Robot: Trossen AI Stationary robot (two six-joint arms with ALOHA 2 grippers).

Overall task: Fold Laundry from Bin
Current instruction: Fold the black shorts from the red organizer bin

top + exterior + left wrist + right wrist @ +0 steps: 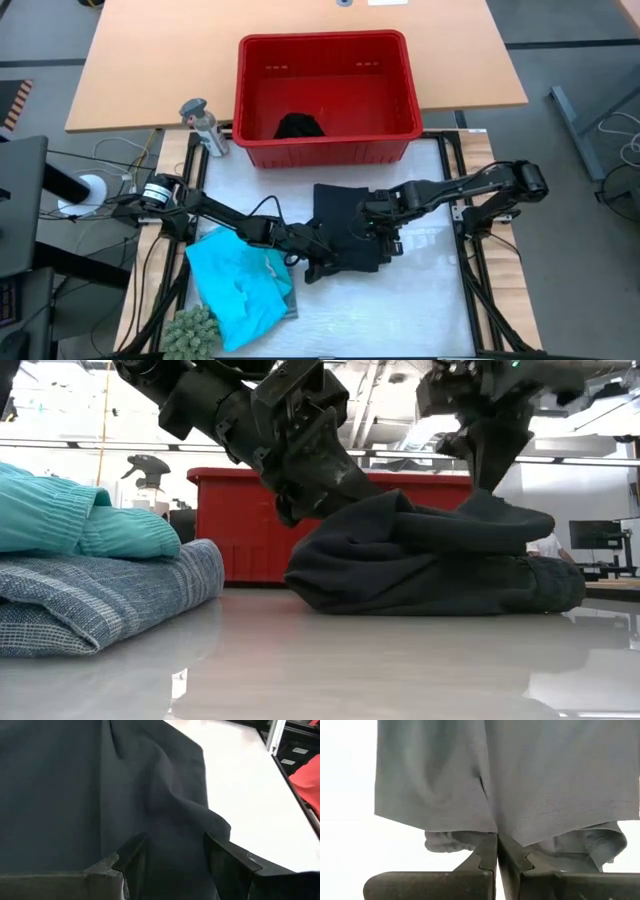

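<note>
Laundry: black garment point(350, 228) mid-fold, desk centre | left jaws apart over it, right jaws closed | turquoise stack point(238, 285) done, 7 o'clock | one left in bin point(325, 92), 12 o'clock

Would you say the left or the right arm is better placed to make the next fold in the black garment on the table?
Probably the right. The right gripper is shut on an edge of the black garment and could carry it over. The left gripper is open, its fingers astride the cloth, pressing it rather than gripping.

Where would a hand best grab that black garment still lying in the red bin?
Judging from above, the black garment sits bunched in a heap near the front wall of the bin. Probably pinch the raised top of the heap, coming straight down, since the tall sides block any sideways approach.
</note>
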